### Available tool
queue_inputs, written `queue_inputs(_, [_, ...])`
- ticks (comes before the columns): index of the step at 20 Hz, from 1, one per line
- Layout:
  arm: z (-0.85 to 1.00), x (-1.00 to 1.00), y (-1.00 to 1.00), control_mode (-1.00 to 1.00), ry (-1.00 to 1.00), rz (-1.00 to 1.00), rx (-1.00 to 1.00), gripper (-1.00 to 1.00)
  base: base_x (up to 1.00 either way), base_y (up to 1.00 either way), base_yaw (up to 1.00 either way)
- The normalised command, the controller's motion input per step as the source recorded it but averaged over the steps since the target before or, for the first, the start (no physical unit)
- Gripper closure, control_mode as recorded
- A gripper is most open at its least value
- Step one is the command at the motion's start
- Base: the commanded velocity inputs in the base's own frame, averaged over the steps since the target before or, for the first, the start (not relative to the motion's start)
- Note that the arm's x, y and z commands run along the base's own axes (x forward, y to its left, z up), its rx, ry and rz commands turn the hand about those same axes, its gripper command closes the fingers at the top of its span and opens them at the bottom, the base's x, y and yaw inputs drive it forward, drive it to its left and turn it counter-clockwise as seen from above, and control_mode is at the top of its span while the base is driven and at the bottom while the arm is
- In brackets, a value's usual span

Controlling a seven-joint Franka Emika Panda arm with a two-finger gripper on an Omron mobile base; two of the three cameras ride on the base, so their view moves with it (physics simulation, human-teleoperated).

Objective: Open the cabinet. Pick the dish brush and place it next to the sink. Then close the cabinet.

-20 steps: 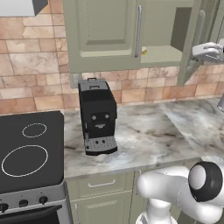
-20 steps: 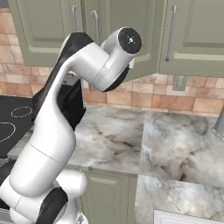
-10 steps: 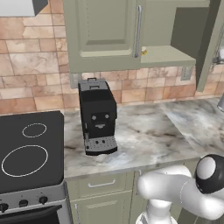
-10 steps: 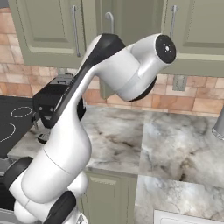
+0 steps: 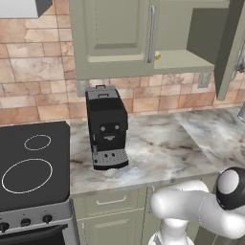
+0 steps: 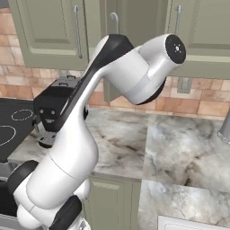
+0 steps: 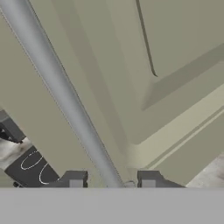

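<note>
The cabinet (image 5: 112,36) hangs above the counter with its left door shut and its right door (image 5: 228,45) swung wide open. On the bare shelf (image 5: 179,60) inside lies a small yellowish thing (image 5: 157,57), probably the dish brush. In the hand view my gripper (image 7: 111,180) is right at the door's silver bar handle (image 7: 65,98). The bar runs between the two fingertips (image 7: 74,179), and a small gap shows on each side of it. The jaws are open and nothing is gripped. A white corner of the sink (image 6: 188,223) shows at the bottom of the right base view.
A black coffee machine (image 5: 106,127) stands on the marble counter (image 5: 162,143), left of the open cabinet. The stove top (image 5: 31,162) lies at the far left. A metal fixture (image 5: 241,112) stands at the counter's right end. Another wall cabinet (image 6: 202,31) hangs further right.
The right door has swung from partly open to wide open as my arm swept right. My jaws are now open around the handle.
</note>
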Motion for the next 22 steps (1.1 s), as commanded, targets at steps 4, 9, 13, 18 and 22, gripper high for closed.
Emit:
queue_inputs(4, [-0.23, -0.28, 0.0, -1.0, 0.0, -0.03, 0.0, -1.0, 0.0, 0.0, 0.0])
queue_inputs(9, [-0.25, -0.42, 0.1, -1.0, 0.0, -0.04, 0.0, -1.0, 0.0, 0.0, 0.0])
queue_inputs(13, [-0.06, -0.31, 0.34, -1.0, 0.12, -0.1, 0.05, -1.0, 0.0, 0.0, 0.0])
queue_inputs(18, [-0.06, -0.06, 0.51, -1.0, 0.16, -0.14, 0.08, -1.0, 0.0, 0.0, 0.0])
queue_inputs(22, [-0.04, 0.02, 0.49, -1.0, 0.15, -0.19, 0.11, -1.0, 0.0, 0.0, 0.0])
